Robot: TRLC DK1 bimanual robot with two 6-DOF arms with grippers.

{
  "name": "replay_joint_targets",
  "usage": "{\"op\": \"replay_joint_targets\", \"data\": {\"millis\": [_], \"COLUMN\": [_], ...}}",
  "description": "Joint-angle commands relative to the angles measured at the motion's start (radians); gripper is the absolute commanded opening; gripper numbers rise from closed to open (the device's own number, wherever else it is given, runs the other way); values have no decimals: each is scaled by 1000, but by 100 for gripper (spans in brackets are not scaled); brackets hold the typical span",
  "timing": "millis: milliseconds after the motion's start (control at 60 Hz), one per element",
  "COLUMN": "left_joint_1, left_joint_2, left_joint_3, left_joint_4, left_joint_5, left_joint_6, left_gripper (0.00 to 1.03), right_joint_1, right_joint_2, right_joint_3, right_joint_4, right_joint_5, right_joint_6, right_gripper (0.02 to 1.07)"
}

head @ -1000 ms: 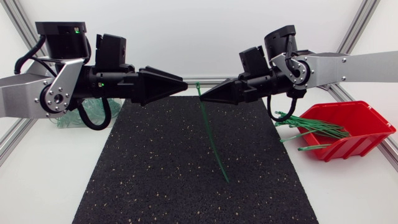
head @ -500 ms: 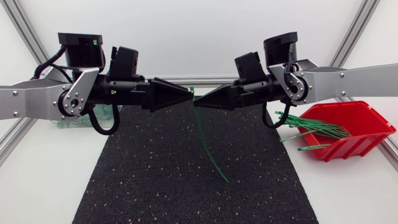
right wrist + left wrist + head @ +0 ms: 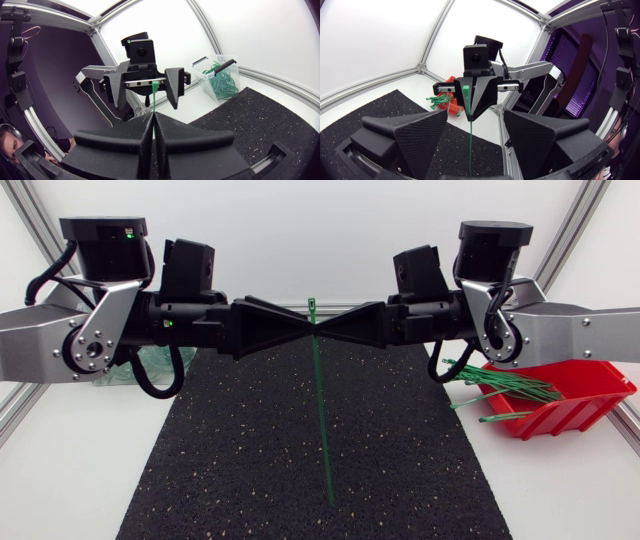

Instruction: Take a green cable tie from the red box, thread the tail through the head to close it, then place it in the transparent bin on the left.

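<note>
White tabletop (image 3: 60, 480) carries a black speckled rubber mat (image 3: 230, 470) with white margins either side, a red plastic box (image 3: 600, 375) by its right edge, a transparent bin (image 3: 235, 75) behind the left arm (image 3: 40, 340). Over the mat's far edge the right gripper (image 3: 328, 330) pinches a green cable tie (image 3: 320, 410) below its head, tail hanging down, seemingly clear of the mat; the left gripper (image 3: 296, 330) faces it, fingers spread wide, holding nothing.

Cable tie (image 3: 319, 395) mid-frame between left gripper (image 3: 305, 330) and right gripper (image 3: 325, 330), above mat (image 3: 250, 460); box (image 3: 585, 385) right, bin (image 3: 160, 362) left.
</note>
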State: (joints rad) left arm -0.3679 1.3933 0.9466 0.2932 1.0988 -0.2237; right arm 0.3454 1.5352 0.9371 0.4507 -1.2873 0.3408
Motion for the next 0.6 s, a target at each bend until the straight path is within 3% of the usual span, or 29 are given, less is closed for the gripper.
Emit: {"op": "replay_joint_targets", "data": {"millis": [0, 50, 183, 433, 500, 583], "left_joint_1": [3, 1, -3, -12, -14, -14], "left_joint_2": [-37, -39, -30, 6, 7, 7], "left_joint_3": [-23, -28, -31, -26, -31, -31], "left_joint_4": [23, 24, 35, 40, 43, 46], "left_joint_5": [9, 7, -2, -5, -5, -5], "left_joint_6": [-37, -37, -39, -39, -37, -37], "left_gripper": [77, 75, 59, 58, 51, 50], "right_joint_1": [7, 9, 15, 24, 26, 29], "right_joint_2": [-12, -14, -14, -27, -27, -24], "right_joint_3": [-29, -32, -37, -37, -37, -37], "right_joint_4": [14, 16, 17, 19, 19, 19], "right_joint_5": [-9, -9, -9, -4, -3, 0], "right_joint_6": [27, 27, 26, 26, 26, 24], "right_gripper": [8, 8, 8, 8, 8, 8]}}
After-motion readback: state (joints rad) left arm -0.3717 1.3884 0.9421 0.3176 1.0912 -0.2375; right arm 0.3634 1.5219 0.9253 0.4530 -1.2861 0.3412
